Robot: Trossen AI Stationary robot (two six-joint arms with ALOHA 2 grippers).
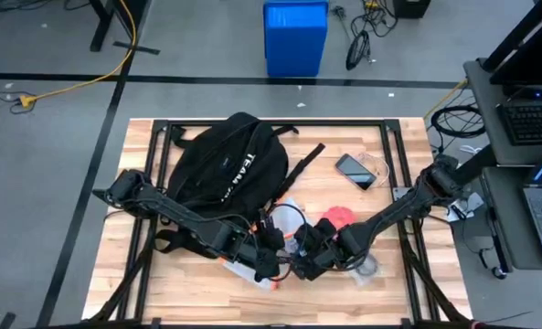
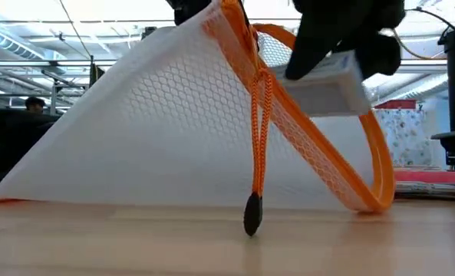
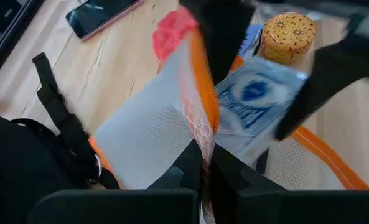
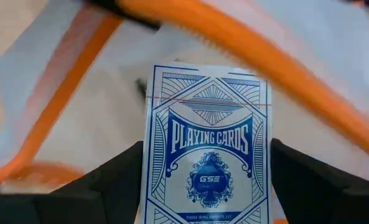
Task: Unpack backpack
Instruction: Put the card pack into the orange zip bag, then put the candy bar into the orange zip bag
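Left gripper (image 1: 269, 263), near the table's (image 1: 143, 283) front edge, is clamped on the orange-trimmed rim of a white mesh pouch (image 2: 173, 130); its wrist view shows the two fingers (image 3: 193, 163) pressed together on that rim (image 3: 200, 115). Backpack (image 1: 220, 169) lies on the left half of the table, behind the left arm, straps trailing toward the front (only the high view shows it whole). A phone (image 1: 355, 171) lies right of the backpack, apart from it. Right gripper (image 1: 309, 260), just beside the left one, is closed on a blue-and-white box of playing cards (image 4: 209, 155); the lettering reads only in the right wrist view. The low view alone shows the pouch lifted like a tent, one edge on the table, its orange zipper cord (image 2: 256, 138) hanging down to a black pull (image 2: 252, 213) at the wood. The left wrist view adds a pink object (image 3: 172, 31) and a round patterned tin (image 3: 288, 36) beyond the pouch.
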